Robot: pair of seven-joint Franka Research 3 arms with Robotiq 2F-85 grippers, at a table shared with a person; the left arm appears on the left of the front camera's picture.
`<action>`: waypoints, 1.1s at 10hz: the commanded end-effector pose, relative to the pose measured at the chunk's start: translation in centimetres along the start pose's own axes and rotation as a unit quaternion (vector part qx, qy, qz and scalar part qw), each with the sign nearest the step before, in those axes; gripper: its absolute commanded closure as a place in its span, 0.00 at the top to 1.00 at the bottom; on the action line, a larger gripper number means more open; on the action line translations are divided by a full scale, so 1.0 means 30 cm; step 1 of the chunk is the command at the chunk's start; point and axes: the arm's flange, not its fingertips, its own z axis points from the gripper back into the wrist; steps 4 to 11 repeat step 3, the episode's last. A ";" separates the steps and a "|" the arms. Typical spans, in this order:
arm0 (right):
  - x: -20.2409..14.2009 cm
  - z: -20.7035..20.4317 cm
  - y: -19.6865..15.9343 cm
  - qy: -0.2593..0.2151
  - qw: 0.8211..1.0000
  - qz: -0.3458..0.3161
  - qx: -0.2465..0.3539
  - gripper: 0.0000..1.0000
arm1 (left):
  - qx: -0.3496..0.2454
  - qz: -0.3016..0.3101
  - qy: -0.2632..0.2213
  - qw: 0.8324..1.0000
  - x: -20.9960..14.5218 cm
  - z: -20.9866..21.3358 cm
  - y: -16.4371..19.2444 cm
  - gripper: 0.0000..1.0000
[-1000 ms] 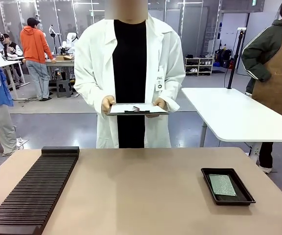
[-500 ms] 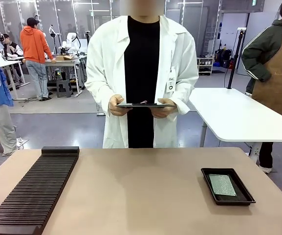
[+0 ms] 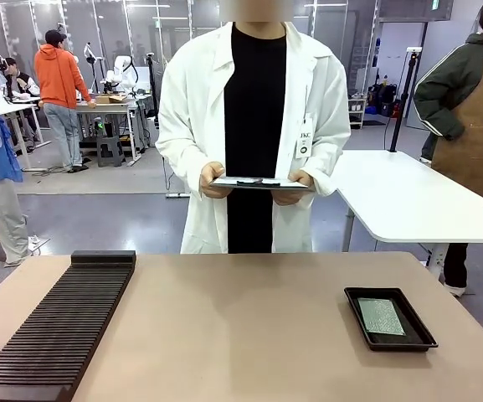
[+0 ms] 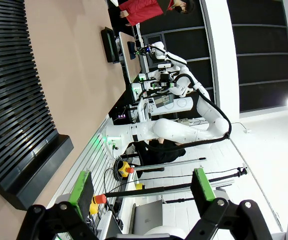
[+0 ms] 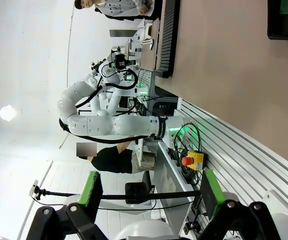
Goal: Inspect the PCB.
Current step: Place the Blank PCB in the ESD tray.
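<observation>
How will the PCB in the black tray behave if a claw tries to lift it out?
The PCB looks thin and lies flat, so it is probably light and stiff rather than floppy. Flush on the floor of the tray, it offers little edge to pinch, and the raised rim may crowd the fingers. Its speckled face suggests fine parts, so it is likely fragile under pressure.

Bright, even overhead light, soft shadows, sharp front view; wrist views bend at edges, with lamp glare.

slotted black rack (image 3: 57, 322): table's left | black tray (image 3: 389, 319): right | clipboard (image 3: 258, 182): far side
</observation>
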 end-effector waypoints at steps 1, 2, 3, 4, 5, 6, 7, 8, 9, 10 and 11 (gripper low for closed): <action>-0.007 0.004 0.006 0.003 1.000 -0.004 -0.004 1.00 | 0.006 0.002 0.002 1.000 -0.005 -0.001 -0.009 1.00; -0.007 0.004 0.006 0.003 1.000 -0.004 -0.004 1.00 | 0.006 0.002 0.002 1.000 -0.005 -0.001 -0.009 1.00; -0.007 0.004 0.006 0.003 1.000 -0.004 -0.004 1.00 | 0.006 0.002 0.002 1.000 -0.005 -0.001 -0.009 1.00; -0.007 0.004 0.006 0.003 1.000 -0.004 -0.004 1.00 | 0.006 0.002 0.002 1.000 -0.005 -0.001 -0.009 1.00; -0.007 0.004 0.006 0.003 1.000 -0.004 -0.004 1.00 | 0.006 0.002 0.002 1.000 -0.005 -0.001 -0.009 1.00; -0.007 0.004 0.006 0.003 1.000 -0.004 -0.004 1.00 | 0.006 0.002 0.002 1.000 -0.005 -0.001 -0.009 1.00; -0.007 0.004 0.006 0.003 1.000 -0.004 -0.004 1.00 | 0.006 0.002 0.002 1.000 -0.005 -0.001 -0.009 1.00; -0.007 0.004 0.006 0.003 1.000 -0.004 -0.004 1.00 | 0.006 0.002 0.002 1.000 -0.005 -0.001 -0.009 1.00; -0.007 0.004 0.006 0.003 1.000 -0.004 -0.004 1.00 | 0.006 0.002 0.002 1.000 -0.005 -0.001 -0.009 1.00; -0.007 0.004 0.006 0.003 1.000 -0.004 -0.004 1.00 | 0.006 0.002 0.002 1.000 -0.005 -0.001 -0.009 1.00; -0.007 0.004 0.006 0.003 1.000 -0.004 -0.004 1.00 | 0.006 0.002 0.002 1.000 -0.005 -0.001 -0.009 1.00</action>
